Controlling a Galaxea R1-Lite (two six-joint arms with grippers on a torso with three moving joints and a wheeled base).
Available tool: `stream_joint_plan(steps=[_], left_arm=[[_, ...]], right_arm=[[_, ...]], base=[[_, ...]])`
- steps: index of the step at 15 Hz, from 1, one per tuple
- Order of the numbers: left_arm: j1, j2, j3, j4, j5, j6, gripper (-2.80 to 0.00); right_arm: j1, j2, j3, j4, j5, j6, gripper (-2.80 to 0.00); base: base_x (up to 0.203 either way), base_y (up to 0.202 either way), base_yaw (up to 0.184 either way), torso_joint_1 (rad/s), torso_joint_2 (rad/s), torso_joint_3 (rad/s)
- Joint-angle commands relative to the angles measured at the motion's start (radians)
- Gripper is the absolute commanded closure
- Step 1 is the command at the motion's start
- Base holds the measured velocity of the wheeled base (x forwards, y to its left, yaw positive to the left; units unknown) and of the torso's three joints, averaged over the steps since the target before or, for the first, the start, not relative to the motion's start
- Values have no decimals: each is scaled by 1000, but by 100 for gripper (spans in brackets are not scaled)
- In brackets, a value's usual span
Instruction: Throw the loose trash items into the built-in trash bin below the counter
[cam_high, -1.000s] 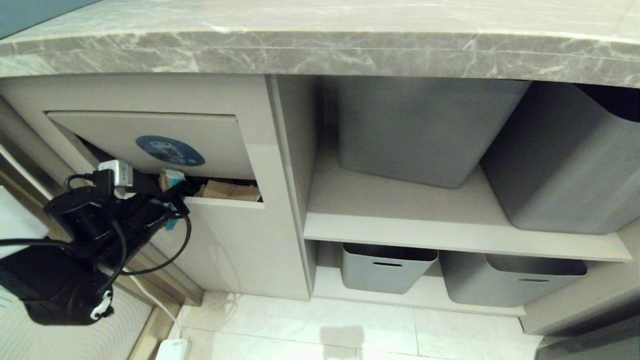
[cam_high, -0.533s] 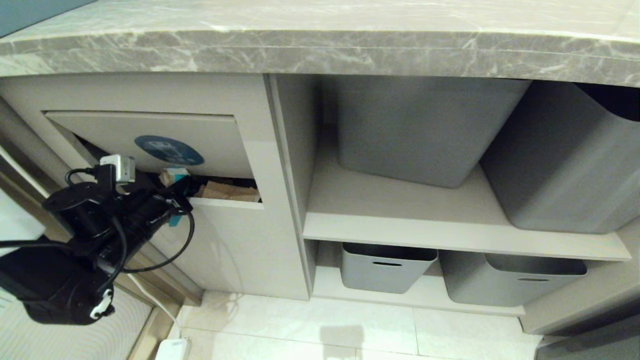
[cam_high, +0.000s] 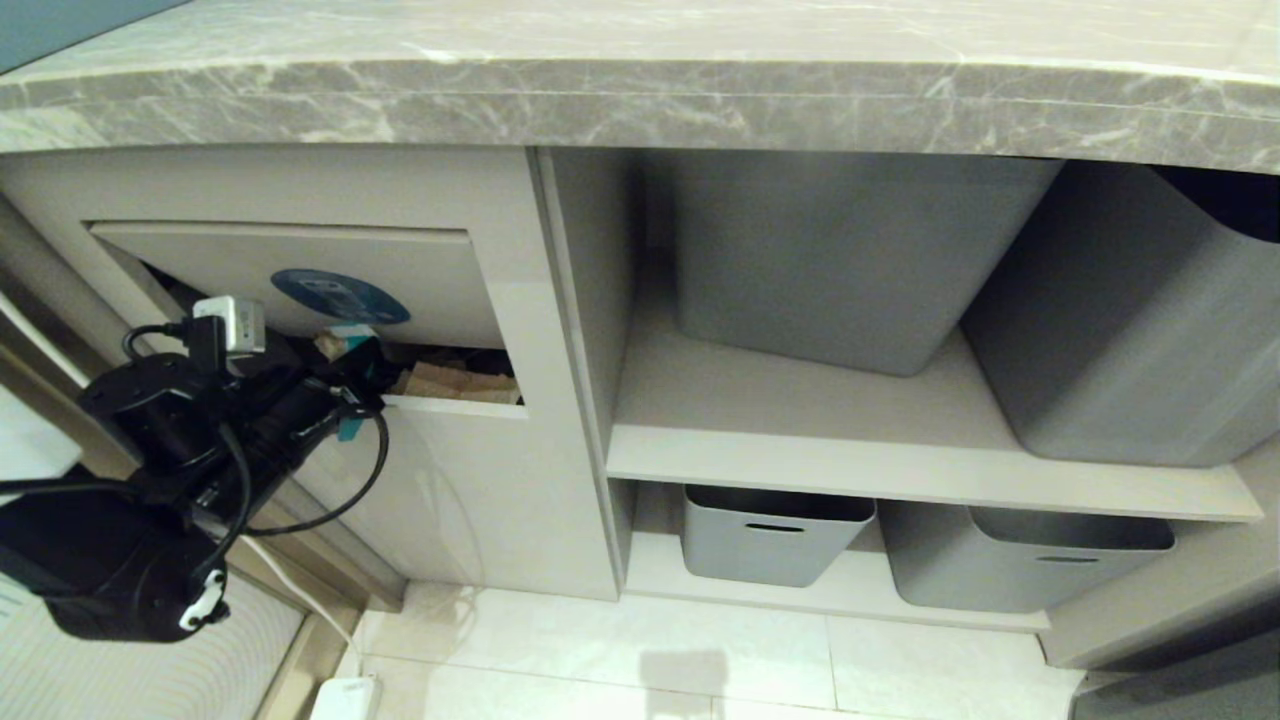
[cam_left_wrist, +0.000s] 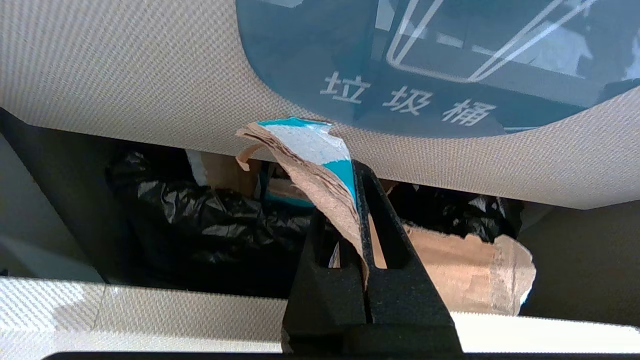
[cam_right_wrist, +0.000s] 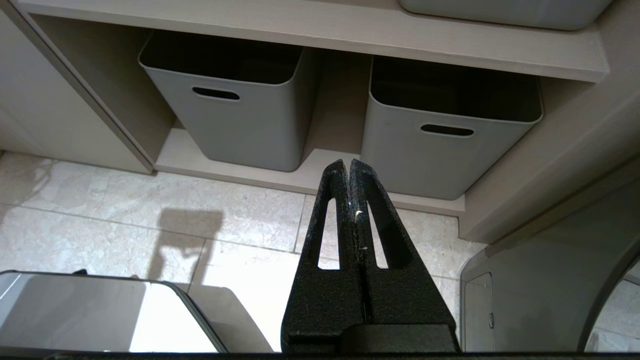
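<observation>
Below the grey marble desk (cam_high: 640, 100), the left gripper (cam_left_wrist: 357, 172) pinches a teal-edged cardboard scrap (cam_left_wrist: 310, 165) at the bin flap (cam_high: 300, 270); next, push inside and release. Right gripper's (cam_right_wrist: 348, 165) fingers pressed together.

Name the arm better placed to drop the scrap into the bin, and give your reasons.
Left. Its gripper is at the bin's flap, jaws shut on the teal-edged cardboard scrap in the opening. The right gripper hangs shut and empty over the floor by the grey tubs.
</observation>
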Motion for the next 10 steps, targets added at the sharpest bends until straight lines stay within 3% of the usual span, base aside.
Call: stream_joint_plan(steps=[1, 8, 10], left_arm=[[0, -5, -7, -8, -1, -1, 0], [0, 6, -30, -8, 1, -9, 0], [-2, 19, -47, -8, 40, -2, 0]], right_arm=[[1, 2, 0, 1, 0, 0, 0], [1, 2, 0, 1, 1, 0, 0], [1, 2, 0, 1, 1, 0, 0]], base=[[0, 0, 0, 0, 0, 0], [0, 0, 0, 0, 0, 0], [0, 0, 0, 0, 0, 0]])
